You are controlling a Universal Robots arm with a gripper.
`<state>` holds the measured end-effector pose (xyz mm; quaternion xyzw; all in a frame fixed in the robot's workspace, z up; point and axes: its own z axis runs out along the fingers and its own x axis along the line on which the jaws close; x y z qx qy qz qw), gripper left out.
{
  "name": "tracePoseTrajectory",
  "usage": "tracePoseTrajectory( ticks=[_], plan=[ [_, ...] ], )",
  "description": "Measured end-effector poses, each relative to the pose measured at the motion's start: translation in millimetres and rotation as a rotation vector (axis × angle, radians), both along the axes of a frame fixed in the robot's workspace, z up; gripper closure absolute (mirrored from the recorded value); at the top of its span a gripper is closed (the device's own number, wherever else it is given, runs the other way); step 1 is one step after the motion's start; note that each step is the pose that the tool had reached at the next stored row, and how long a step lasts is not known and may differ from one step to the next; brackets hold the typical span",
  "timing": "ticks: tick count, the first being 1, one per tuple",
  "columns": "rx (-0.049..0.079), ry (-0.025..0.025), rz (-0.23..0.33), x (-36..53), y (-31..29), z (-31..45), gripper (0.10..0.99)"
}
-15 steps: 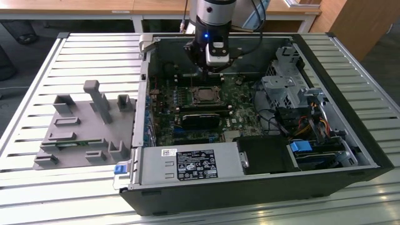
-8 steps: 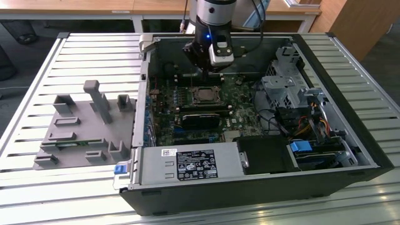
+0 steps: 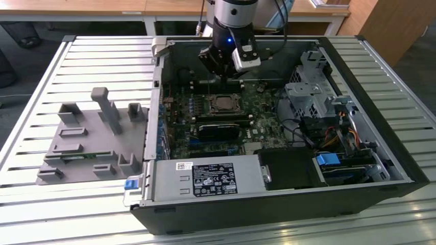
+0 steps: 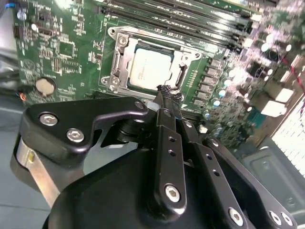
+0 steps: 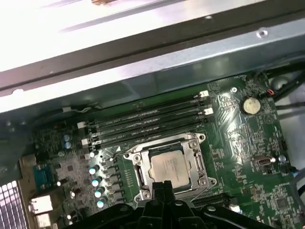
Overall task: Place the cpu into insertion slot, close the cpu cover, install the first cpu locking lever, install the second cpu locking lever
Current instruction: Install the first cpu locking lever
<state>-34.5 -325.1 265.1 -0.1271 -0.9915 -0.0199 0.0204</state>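
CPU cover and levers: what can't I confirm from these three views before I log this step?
- Near edge of the thin square silver metal cpu cover: hidden behind the black gripper in both wrist views.
- Whether the locking levers are latched: too small in the exterior view; partly behind the gripper elsewhere.
- Contact between gripper and cover: no view settles it.
- Rim of the pale silvery square cpu: under the cover frame.
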Motion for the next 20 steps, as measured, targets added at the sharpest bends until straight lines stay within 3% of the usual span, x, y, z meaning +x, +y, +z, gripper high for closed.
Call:
tracePoseTrajectory(
  ticks=[5,8,10,13,15,20],
  plan=[
    [0.000,-0.0006,0.090,0.0,0.0,-0.1,0.980],
    [0.000,-0.0044,0.130,0.0,0.0,-0.3,0.980],
    [-0.001,-0.0132,0.139,-0.2,0.0,-0.5,0.980],
    [-0.003,-0.0363,0.140,-5.0,0.0,-1.0,0.980],
    [-0.003,-0.0465,0.141,-9.1,0.1,-1.8,0.980],
    [0.002,-0.0473,0.201,-10.2,0.0,-2.9,0.980]
  ],
)
